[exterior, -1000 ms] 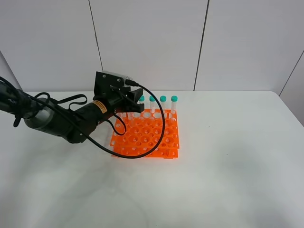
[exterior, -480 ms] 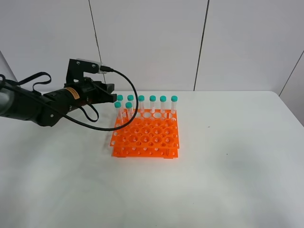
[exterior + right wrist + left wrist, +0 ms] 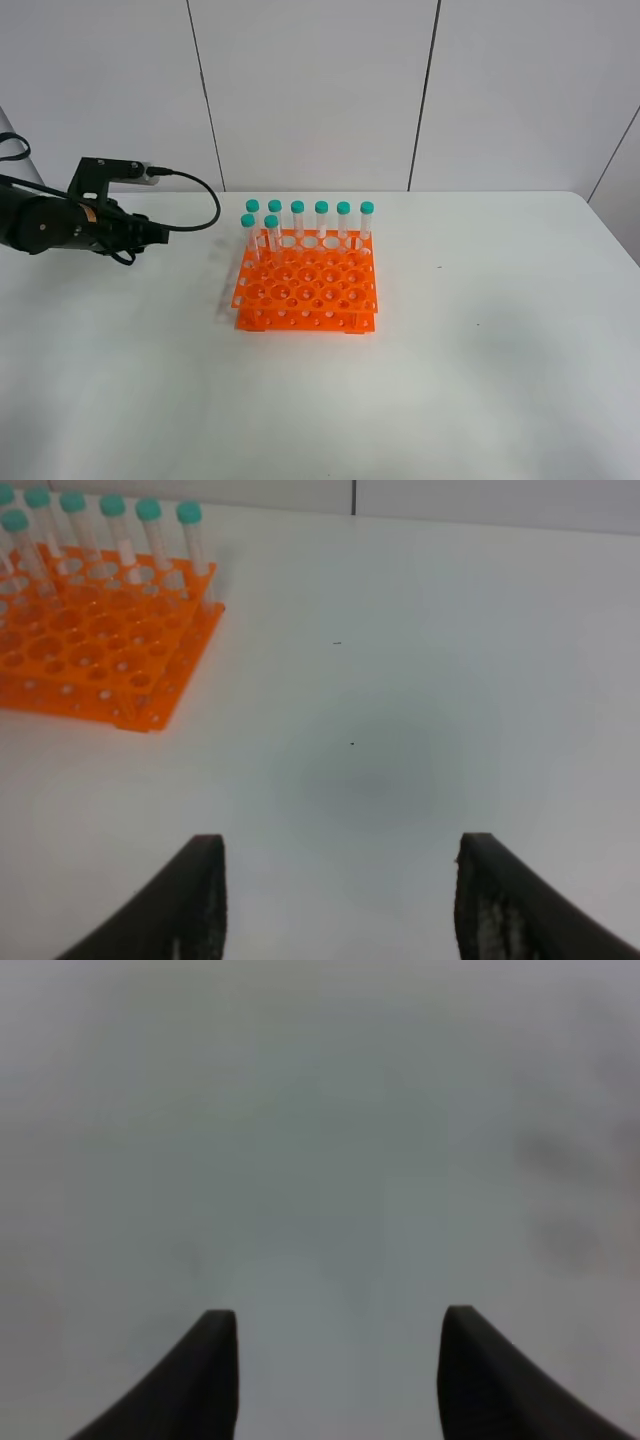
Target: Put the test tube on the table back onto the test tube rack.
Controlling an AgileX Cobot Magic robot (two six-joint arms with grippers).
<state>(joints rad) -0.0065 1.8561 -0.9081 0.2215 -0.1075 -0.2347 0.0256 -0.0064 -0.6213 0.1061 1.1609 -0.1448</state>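
Fingers of left gripper apart, empty; right gripper likewise; test tube rack holds eight tubes

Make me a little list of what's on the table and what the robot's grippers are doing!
rack: orange test tube rack stands mid-table
tubes: eight teal-capped tubes upright in it, six in the back row, two in the next row at the left end, like this test tube
table: white table, no loose tube seen
left gripper: open, empty, left of the rack
right gripper: open, empty
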